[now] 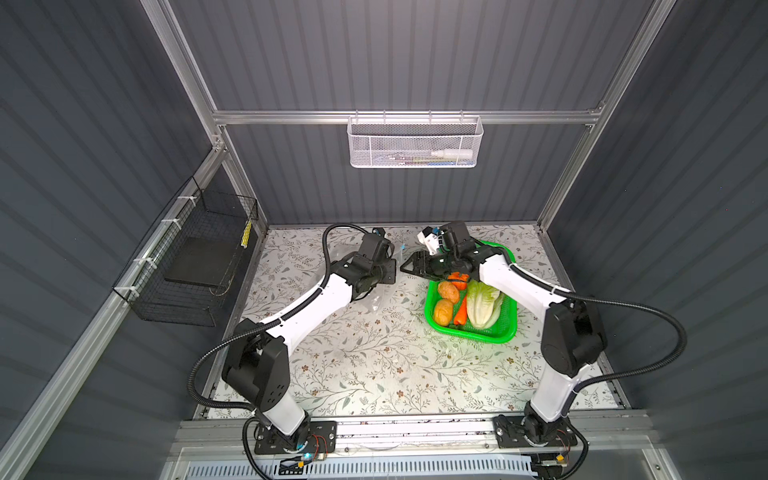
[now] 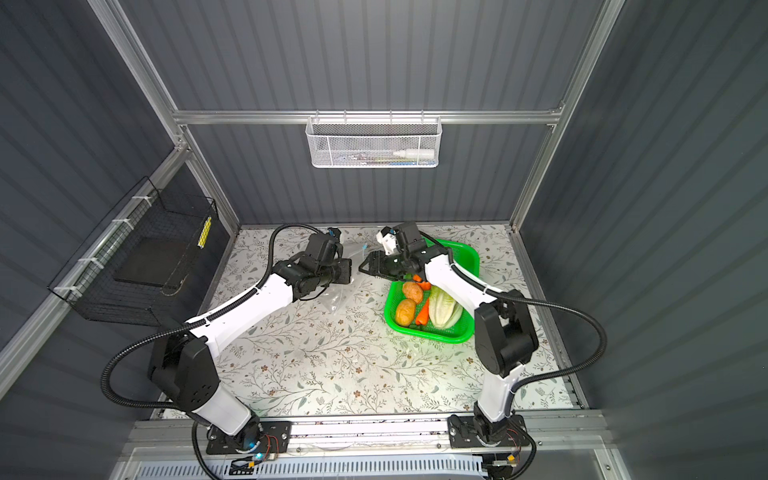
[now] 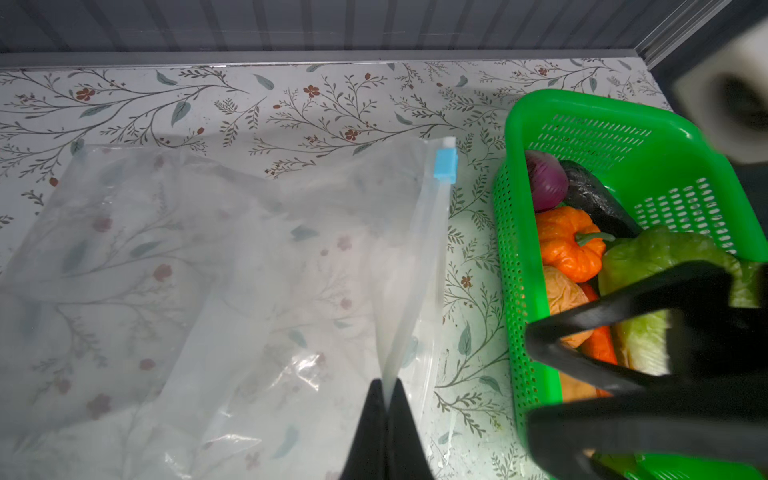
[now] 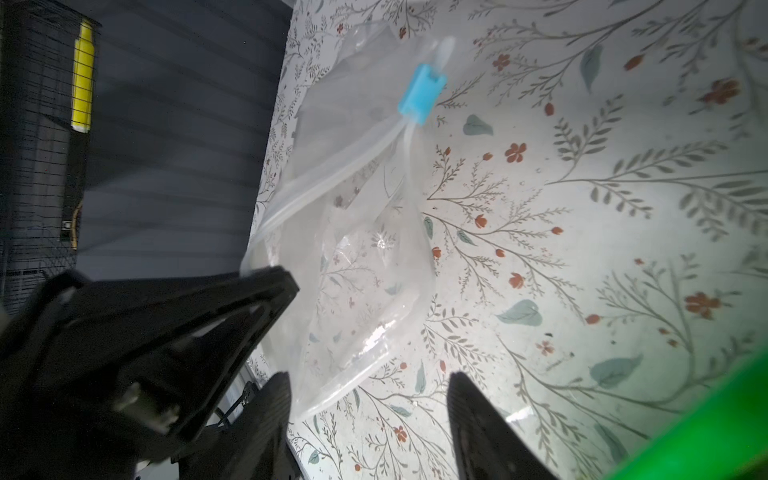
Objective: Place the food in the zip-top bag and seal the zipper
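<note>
Your left gripper (image 3: 384,395) is clamped on the upper clear zipper strip (image 3: 419,270) of the large transparent crinkly zip-top bag (image 3: 208,270), which hangs above the floral table (image 1: 374,365) just beside the green perforated basket (image 3: 515,249). Your right gripper (image 4: 370,378) stands apart and empty between basket and bag.

Likely risks:
- The thin strip may slip from the pinch and the mouth sag shut.
- The unanchored lower lip may slide away from the basket as food goes in.

In the basket:
- one pale-green napa cabbage (image 1: 482,307)
- one orange carrot (image 1: 460,313)
- one small orange pumpkin (image 3: 569,245)
- two tan potato lumps (image 1: 443,311)
- one purple onion (image 3: 546,180)
- one dark eggplant (image 3: 598,199)

There is also one bag and one light-blue slider (image 3: 445,165).
</note>
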Controlling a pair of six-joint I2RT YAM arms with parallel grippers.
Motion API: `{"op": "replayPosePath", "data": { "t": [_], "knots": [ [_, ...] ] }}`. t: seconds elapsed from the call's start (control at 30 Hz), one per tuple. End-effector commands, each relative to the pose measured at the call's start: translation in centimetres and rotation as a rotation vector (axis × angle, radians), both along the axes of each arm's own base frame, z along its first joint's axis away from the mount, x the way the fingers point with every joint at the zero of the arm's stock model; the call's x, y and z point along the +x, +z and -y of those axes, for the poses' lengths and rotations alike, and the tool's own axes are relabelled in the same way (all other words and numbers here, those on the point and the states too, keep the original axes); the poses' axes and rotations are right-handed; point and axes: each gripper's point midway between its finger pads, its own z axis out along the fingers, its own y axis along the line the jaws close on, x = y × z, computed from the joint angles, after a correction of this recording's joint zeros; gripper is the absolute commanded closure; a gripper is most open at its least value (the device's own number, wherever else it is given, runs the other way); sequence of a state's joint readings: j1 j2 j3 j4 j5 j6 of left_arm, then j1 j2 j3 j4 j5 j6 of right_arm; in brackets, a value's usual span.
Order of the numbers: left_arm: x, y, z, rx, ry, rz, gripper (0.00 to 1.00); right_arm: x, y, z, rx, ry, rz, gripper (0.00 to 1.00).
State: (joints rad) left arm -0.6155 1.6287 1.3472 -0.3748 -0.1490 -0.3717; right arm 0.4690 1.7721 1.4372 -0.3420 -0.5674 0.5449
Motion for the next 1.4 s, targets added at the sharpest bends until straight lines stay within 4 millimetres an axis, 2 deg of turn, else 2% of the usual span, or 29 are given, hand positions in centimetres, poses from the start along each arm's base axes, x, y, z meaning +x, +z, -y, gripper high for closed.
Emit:
{"op": "replayPosePath", "data": {
  "t": [0.0, 0.13, 0.27, 0.3, 0.43, 0.53, 0.8, 1.13, 1.23, 1.37],
  "knots": [
    [0.2, -0.6, 0.9, -0.053, -0.002, -0.021, 1.00, 0.2, -0.7, 3.7, -0.070, -0.058, 0.011, 0.34],
    [0.2, -1.0, 1.6, -0.091, -0.011, -0.043, 1.00, -0.3, -2.7, 8.6, -0.238, -0.118, 0.002, 0.31],
    [0.3, -1.3, 2.1, -0.145, -0.006, -0.069, 1.00, -0.9, -5.1, 12.1, -0.389, -0.130, -0.017, 0.28],
    [0.3, -1.5, 2.2, -0.159, 0.003, -0.081, 1.00, -1.1, -5.7, 12.4, -0.419, -0.116, -0.021, 0.27],
    [0.3, -2.0, 3.0, -0.221, 0.012, -0.140, 1.00, -1.4, -7.7, 12.6, -0.473, -0.050, -0.047, 0.25],
    [0.1, -2.4, 3.0, -0.261, 0.044, -0.177, 1.00, -0.8, -8.7, 12.8, -0.515, -0.028, -0.041, 0.24],
    [-1.3, -4.8, -0.9, -0.220, 0.232, -0.274, 1.00, 0.4, -11.3, 13.0, -0.644, 0.022, -0.048, 0.22],
    [-5.4, -4.7, -6.1, -0.168, 0.391, -0.283, 1.00, 1.7, -13.6, 12.3, -0.806, 0.060, -0.016, 0.21],
    [-6.2, -4.4, -6.1, -0.213, 0.399, -0.293, 1.00, 1.9, -13.9, 12.4, -0.819, 0.060, -0.014, 0.22],
    [-5.5, -3.6, -4.6, -0.299, 0.374, -0.287, 1.00, 1.9, -14.6, 12.7, -0.837, 0.061, -0.021, 0.24]
  ]
}}
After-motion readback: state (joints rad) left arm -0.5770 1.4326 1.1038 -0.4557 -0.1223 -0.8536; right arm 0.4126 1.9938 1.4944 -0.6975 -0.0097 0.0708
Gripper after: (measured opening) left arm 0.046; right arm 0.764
